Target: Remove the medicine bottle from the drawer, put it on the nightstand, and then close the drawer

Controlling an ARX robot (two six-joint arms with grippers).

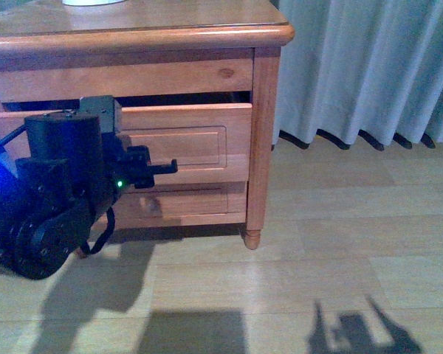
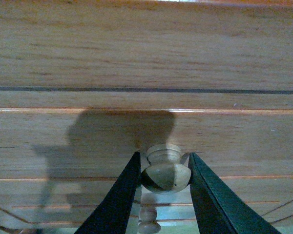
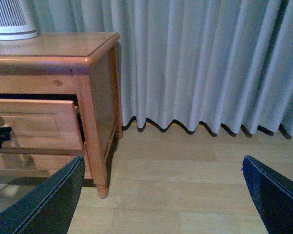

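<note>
The nightstand [image 1: 269, 110] stands at the left of the front view. Its upper drawer [image 1: 199, 136] is pulled out a little, with a dark gap above its front. My left gripper [image 2: 164, 163] is shut on the drawer knob [image 2: 165, 171], one dark finger on each side. In the front view the left arm and gripper [image 1: 136, 166] hide the knob. My right gripper [image 3: 161, 195] is open and empty, off to the nightstand's right above the floor. The right wrist view shows the drawer front [image 3: 34, 124] standing out from the frame. The medicine bottle is not in view.
A large white ribbed device [image 3: 12, 19] stands on the nightstand top [image 3: 53, 46]. The lower drawer [image 1: 199, 200] is shut, and its knob [image 2: 149, 222] shows below the held one. Grey curtains [image 1: 369, 66] hang at the right. The floor [image 1: 317, 251] is pale wood.
</note>
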